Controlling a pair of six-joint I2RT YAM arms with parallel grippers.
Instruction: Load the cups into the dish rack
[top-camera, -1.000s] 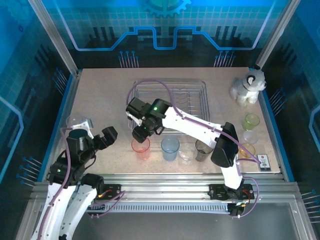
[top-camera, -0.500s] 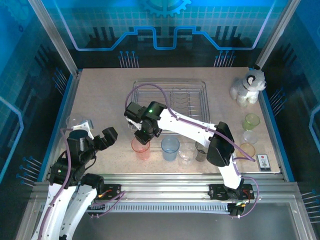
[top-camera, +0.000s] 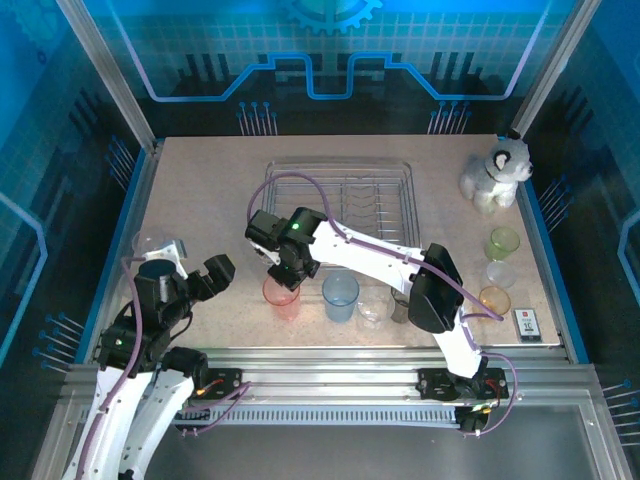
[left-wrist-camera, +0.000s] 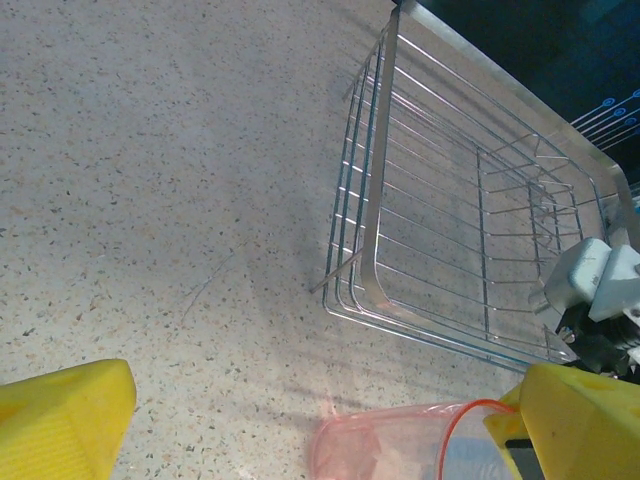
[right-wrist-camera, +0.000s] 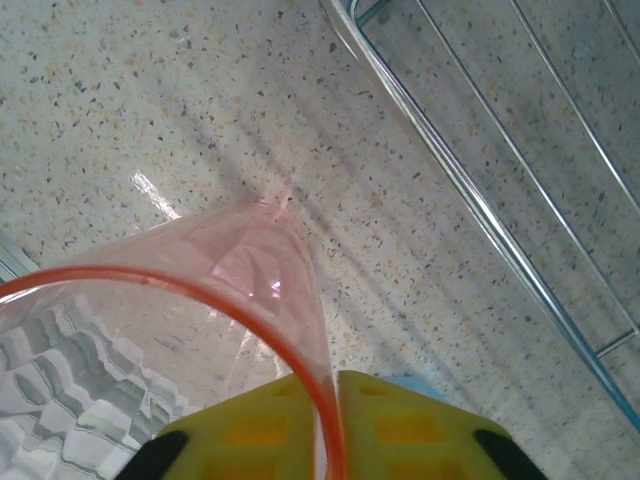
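Grasp step: the rim of the red-pink cup (right-wrist-camera: 240, 270) is pinched between the closed fingers of the right gripper (right-wrist-camera: 328, 420), with the dish rack (right-wrist-camera: 480, 225) just beyond its fingertips. A lift over the near rail is judged to be called for next. The left gripper (top-camera: 212, 272) is spread wide, empty.
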